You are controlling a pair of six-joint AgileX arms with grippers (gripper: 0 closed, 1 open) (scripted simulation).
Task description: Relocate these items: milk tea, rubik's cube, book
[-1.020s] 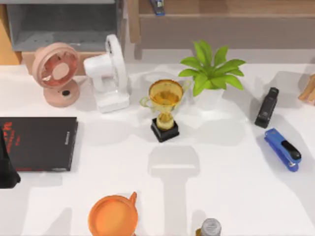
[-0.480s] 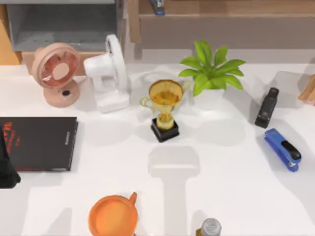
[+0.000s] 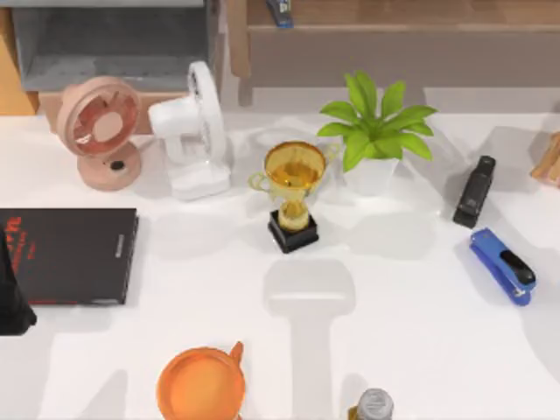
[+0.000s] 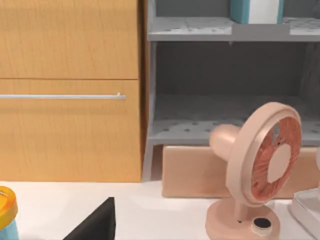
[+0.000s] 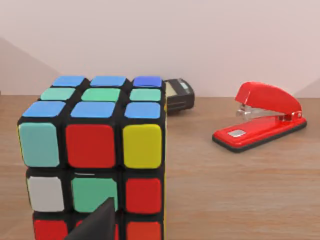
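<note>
The rubik's cube (image 5: 95,150) looms close in the right wrist view, over a wooden shelf board (image 5: 240,190); its underside is cut off. A dark part of my right gripper (image 5: 97,222) overlaps its lower face. The book (image 4: 252,10), teal with white page edges, stands on the upper grey shelf (image 4: 200,30) in the left wrist view. My left arm (image 3: 10,289) stays at the table's left edge, and a dark part of its gripper (image 4: 95,225) points toward the cabinet. A yellow-lidded blue cup (image 4: 5,212) is partly seen; I cannot tell whether it is the milk tea.
On the table stand a pink fan (image 3: 101,127), white fan (image 3: 192,131), trophy (image 3: 293,192), plant (image 3: 376,127), black stapler (image 3: 474,191), blue stapler (image 3: 503,265), black book (image 3: 70,254), orange cup (image 3: 201,383) and a bottle (image 3: 374,405). A red stapler (image 5: 257,115) lies beside the cube.
Nothing on the table has moved.
</note>
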